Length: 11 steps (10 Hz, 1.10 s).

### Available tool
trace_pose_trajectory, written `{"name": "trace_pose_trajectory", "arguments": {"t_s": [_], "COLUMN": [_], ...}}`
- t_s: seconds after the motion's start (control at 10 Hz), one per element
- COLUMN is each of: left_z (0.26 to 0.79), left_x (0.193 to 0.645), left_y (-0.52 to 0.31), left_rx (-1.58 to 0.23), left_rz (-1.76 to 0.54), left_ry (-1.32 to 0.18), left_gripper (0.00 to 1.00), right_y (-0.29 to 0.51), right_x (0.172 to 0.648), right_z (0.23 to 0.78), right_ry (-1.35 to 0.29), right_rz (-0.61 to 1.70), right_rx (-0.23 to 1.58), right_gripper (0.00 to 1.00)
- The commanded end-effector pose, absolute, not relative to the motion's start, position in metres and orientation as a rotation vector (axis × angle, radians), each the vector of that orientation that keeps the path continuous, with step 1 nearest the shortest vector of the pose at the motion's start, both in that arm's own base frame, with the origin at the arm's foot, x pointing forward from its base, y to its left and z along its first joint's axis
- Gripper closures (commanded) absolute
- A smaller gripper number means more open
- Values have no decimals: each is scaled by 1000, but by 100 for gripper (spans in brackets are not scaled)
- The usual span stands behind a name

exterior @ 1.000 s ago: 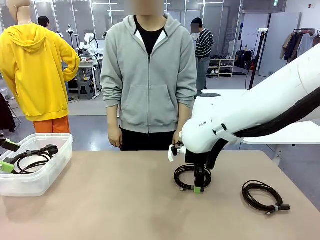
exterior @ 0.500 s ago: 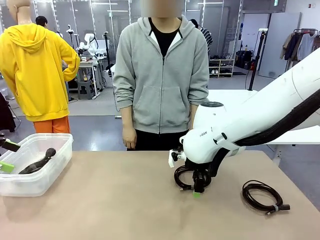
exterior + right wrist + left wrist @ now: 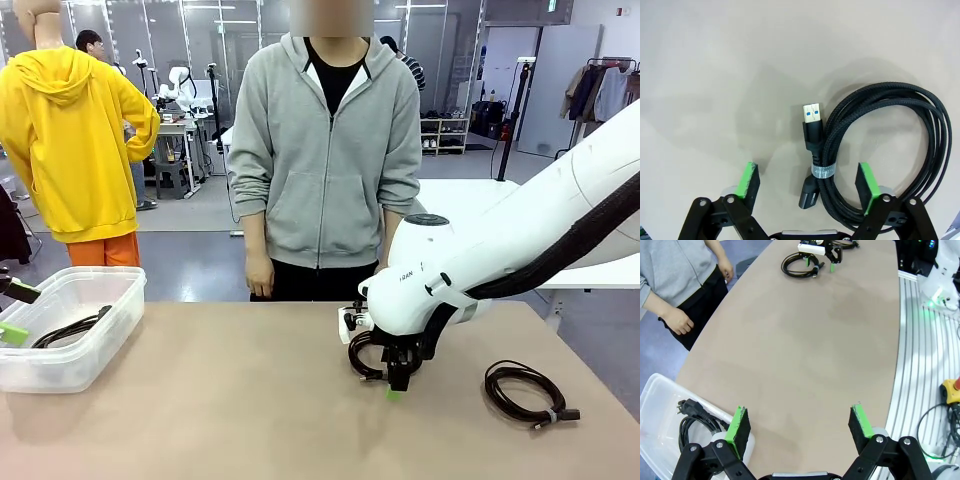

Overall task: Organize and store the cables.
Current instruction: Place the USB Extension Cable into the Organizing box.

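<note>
Three coiled black cables show. One coil (image 3: 362,352) (image 3: 880,135) lies mid-table, bound by a grey tie (image 3: 823,171), its USB plug (image 3: 811,114) pointing away. My right gripper (image 3: 397,384) (image 3: 808,185) is down over it, open, green pads either side of the tied section without touching it. A second coil (image 3: 525,393) rests at the right. A third (image 3: 70,328) (image 3: 692,420) lies in the clear bin (image 3: 70,365) (image 3: 660,440). My left gripper (image 3: 800,427) hangs open and empty over the bin's near edge.
A person in a grey hoodie stands at the far edge, hands (image 3: 260,275) hanging by the sides, just behind the middle coil. The bin sits at the table's left end. Bare tabletop (image 3: 230,400) stretches between bin and middle coil.
My right arm has sunk lower onto the middle coil. The cable in the bin has dropped from high in the bin to lying flat. The person has stepped to the right.
</note>
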<state>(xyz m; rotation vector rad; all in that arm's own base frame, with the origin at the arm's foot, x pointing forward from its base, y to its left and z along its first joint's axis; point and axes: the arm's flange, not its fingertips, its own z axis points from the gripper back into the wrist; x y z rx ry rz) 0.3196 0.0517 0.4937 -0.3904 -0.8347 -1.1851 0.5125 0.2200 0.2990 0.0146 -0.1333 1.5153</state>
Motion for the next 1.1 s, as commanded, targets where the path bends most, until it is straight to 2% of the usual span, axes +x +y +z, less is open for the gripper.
{"name": "trace_pose_trajectory", "arguments": {"t_s": [0.0, 0.1, 0.2, 0.4, 0.5, 0.6, 1.0], "left_z": [495, 495, 495, 495, 495, 495, 495], "left_x": [319, 319, 319, 319, 319, 319, 319], "left_y": [51, 51, 51, 51, 51, 51, 51], "left_rx": [-391, -391, -391, -391, -391, -391, -391], "left_rz": [-1188, -1188, -1188, -1188, -1188, -1188, -1188], "left_ry": [-839, -839, -839, -839, -839, -839, -839], "left_gripper": [0, 0, 0, 0, 0, 0, 0], "right_y": [219, 219, 219, 222, 222, 222, 219], "right_x": [516, 516, 517, 517, 518, 519, 515], "right_z": [300, 298, 298, 298, 298, 300, 328], "right_ry": [-154, -143, -143, -135, -131, -125, -110], "right_rz": [1524, 1518, 1518, 1518, 1516, 1505, 1461], "right_rx": [29, 26, 27, 36, 35, 30, 26], "right_gripper": [52, 92, 100, 100, 96, 100, 100]}}
